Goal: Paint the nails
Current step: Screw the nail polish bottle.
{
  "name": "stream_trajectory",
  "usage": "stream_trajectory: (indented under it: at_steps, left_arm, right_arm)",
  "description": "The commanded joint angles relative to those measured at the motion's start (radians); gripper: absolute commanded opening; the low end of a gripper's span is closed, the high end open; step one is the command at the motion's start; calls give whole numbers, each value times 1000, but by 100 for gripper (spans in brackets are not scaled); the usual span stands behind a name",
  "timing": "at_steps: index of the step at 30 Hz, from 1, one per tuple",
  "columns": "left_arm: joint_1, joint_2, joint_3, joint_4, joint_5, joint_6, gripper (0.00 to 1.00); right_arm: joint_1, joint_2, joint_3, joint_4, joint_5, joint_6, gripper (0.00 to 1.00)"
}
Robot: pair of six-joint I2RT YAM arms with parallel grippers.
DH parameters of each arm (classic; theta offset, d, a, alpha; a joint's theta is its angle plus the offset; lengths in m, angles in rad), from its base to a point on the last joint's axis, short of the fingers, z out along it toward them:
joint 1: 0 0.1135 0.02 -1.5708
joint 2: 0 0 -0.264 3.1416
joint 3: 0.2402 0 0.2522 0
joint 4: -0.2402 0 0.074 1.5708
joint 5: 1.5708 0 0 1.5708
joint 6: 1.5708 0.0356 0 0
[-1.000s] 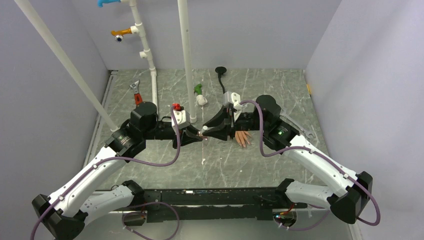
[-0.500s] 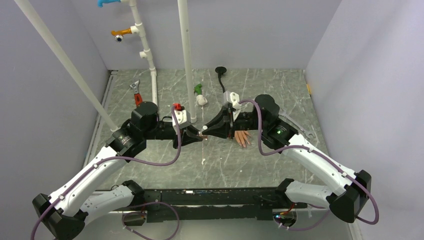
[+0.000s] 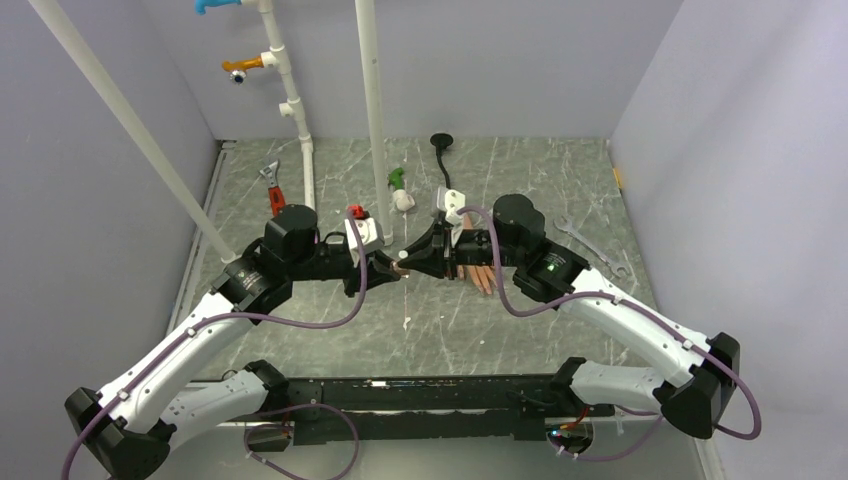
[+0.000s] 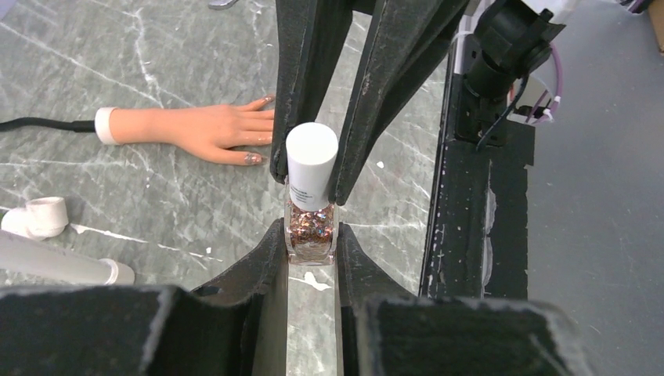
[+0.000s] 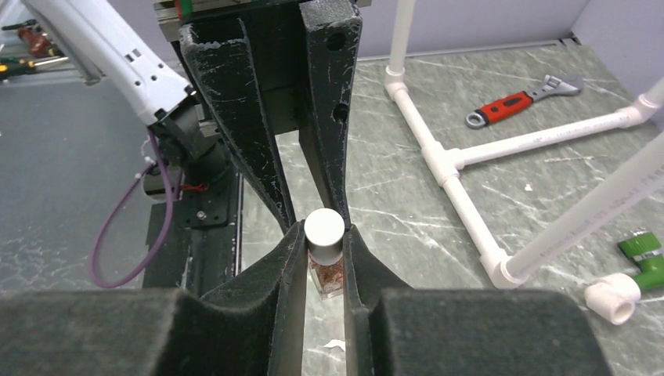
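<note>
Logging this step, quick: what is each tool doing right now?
The left tool is closed, holding the polish bottle by its glass body.
The right tool is closed on its white cap.

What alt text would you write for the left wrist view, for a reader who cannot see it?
The left hand clamps a small glitter polish bottle by its glass, while the right hand, reaching in from the top, grips its white cap. Beyond, to the left, a peach mannequin hand lies flat on the grey marbled table.
</note>
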Motion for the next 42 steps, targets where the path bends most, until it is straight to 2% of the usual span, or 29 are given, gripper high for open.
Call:
stream_trajectory:
  at_steps: [1, 8, 17, 22, 24, 29, 33, 36, 39, 42]
  left_arm:
    - [1, -25, 22, 106, -50, -14, 0]
    - [0, -36, 17, 111, -112, -22, 0]
    - [0, -53, 8, 124, -144, -28, 0]
    - [0, -60, 8, 124, -164, -30, 0]
    - [1, -62, 6, 125, -174, -29, 0]
    - [1, -68, 5, 120, -185, -22, 0]
    - [1, -68, 10, 111, -185, -11, 0]
    - [0, -65, 10, 110, -176, -12, 0]
    - [-1, -64, 12, 106, -157, -6, 0]
    - [0, -62, 10, 107, -75, 1, 0]
  right_arm:
    - [45, 3, 30, -10, 78, 30, 3]
    - [82, -13, -11, 101, 231, 180, 1]
    - [188, 50, 92, -11, 438, 222, 0]
    - [220, 58, 128, -54, 505, 205, 1]
    - [225, 59, 142, -67, 509, 198, 7]
    - [228, 59, 177, -104, 509, 160, 51]
    - [228, 31, 184, -119, 536, 115, 73]
    - [227, 0, 184, -132, 510, 40, 80]
    - [227, -29, 190, -189, 479, -46, 81]
    - [225, -80, 162, -203, 399, -130, 80]
